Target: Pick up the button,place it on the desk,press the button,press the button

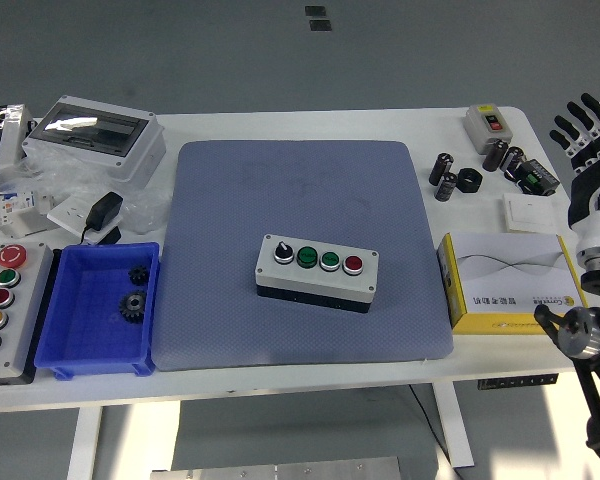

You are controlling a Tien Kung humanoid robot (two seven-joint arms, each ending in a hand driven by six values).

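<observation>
Listing contents, near edge to far.

Near row, left: a grey control station with a column of coloured buttons; beside it a blue bin holding two dark gears. Near row, right: a yellow-and-white carton.

Centre: the button box, grey lid over a dark base, carrying one selector knob, two green buttons and one red button. It lies flat on the blue-grey mat, a little toward the mat's near side, with nothing touching it.

Far right: a white wall switch, several black cylindrical parts and a small two-button switch box. Far left: a clear-lidded enclosure, a black adapter and bagged white fittings.

Right hand: raised at the table's right edge, well apart from the button box, fingers spread and grasping nothing. Left hand: not visible.

Progress, as judged: the box already sits on the work surface, so pick-up and placement appear finished or unnecessary. Both presses seem outstanding; no finger is near any button, and no lamp shows clearly lit. The hand must first travel left and down across the mat.
</observation>
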